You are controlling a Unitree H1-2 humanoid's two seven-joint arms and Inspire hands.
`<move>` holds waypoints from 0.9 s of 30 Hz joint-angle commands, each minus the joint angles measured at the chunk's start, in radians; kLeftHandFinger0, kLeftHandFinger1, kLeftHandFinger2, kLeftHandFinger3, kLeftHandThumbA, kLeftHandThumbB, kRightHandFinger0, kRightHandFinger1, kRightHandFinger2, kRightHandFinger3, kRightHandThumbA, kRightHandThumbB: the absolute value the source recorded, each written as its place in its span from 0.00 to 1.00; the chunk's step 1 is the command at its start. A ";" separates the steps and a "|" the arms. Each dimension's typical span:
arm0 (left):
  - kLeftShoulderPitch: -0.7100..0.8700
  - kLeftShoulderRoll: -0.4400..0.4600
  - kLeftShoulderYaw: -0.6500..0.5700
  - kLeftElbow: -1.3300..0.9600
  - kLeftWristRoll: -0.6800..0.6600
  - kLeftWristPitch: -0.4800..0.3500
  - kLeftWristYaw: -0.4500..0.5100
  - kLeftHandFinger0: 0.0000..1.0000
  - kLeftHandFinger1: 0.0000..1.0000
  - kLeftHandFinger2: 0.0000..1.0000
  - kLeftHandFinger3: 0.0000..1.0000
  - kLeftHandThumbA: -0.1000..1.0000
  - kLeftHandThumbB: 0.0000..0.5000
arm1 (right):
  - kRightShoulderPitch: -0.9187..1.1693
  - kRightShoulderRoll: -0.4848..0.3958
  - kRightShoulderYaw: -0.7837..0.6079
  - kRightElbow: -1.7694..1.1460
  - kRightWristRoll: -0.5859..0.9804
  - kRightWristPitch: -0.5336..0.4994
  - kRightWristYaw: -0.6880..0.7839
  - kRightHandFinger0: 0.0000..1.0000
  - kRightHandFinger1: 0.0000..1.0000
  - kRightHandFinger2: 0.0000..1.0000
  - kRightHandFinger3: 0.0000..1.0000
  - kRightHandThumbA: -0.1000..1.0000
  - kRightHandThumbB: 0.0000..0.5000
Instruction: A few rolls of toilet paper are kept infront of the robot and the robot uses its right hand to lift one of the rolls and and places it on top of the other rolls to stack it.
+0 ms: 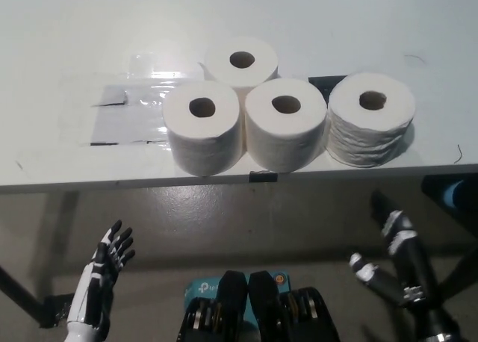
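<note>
Back roll [241, 59] partly hidden; right hand [392, 252], left hand [104, 271] seemingly spread, empty.

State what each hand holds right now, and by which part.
Nothing is held. The left hand and right hand are both open below the table edge, apart from the four toilet paper rolls standing upright on it.

The left hand [104, 271] is white with black segments; the right hand [392, 249] is black with white patches.
</note>
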 commanded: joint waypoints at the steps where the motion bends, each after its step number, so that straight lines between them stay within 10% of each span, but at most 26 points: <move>1: -0.009 0.003 -0.006 -0.015 -0.006 -0.035 -0.017 1.00 1.00 1.00 1.00 0.97 0.21 | -0.050 -0.001 -0.070 -0.242 0.005 0.100 -0.065 1.00 1.00 1.00 1.00 0.89 0.36; 16: -0.012 0.008 0.006 -0.032 -0.012 -0.020 -0.011 1.00 1.00 1.00 1.00 0.98 0.30 | -0.658 -0.533 -0.075 -0.261 -0.036 0.683 0.205 1.00 1.00 1.00 1.00 1.00 0.61; 20: -0.012 0.009 0.009 -0.033 -0.010 -0.022 -0.008 1.00 1.00 1.00 1.00 0.98 0.31 | -0.828 -0.583 0.036 -0.069 -0.042 0.758 0.315 1.00 1.00 1.00 1.00 1.00 0.72; 27: -0.015 0.011 0.006 -0.024 -0.004 -0.032 -0.010 1.00 1.00 1.00 1.00 1.00 0.32 | -1.128 -0.573 0.238 0.432 -0.065 0.729 0.535 1.00 1.00 1.00 1.00 0.95 0.56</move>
